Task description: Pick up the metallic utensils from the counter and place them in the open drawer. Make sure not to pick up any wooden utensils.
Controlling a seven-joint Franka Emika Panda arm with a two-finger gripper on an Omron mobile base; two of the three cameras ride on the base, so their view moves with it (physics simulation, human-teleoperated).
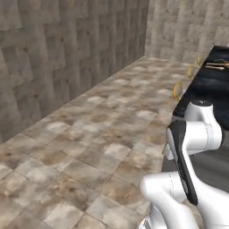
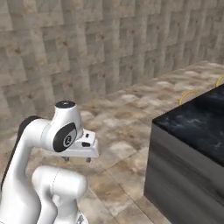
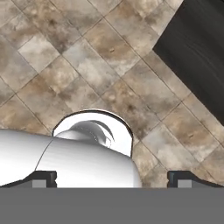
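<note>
My gripper point(image 3: 112, 177) hangs released, jaws spread wide over the tiled floor point(image 3: 87, 65); the black counter point(image 2: 197, 120) sits at two o'clock.

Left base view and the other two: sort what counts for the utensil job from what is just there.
For the job:
- counter, black stone
- slim tan thing on its far end, perhaps a wooden utensil to avoid; too small to be sure
- gripper, open, empty, over the floor

Just there:
- curved gold stool backs along the counter's edge
- tiled floor
- stone wall
</note>
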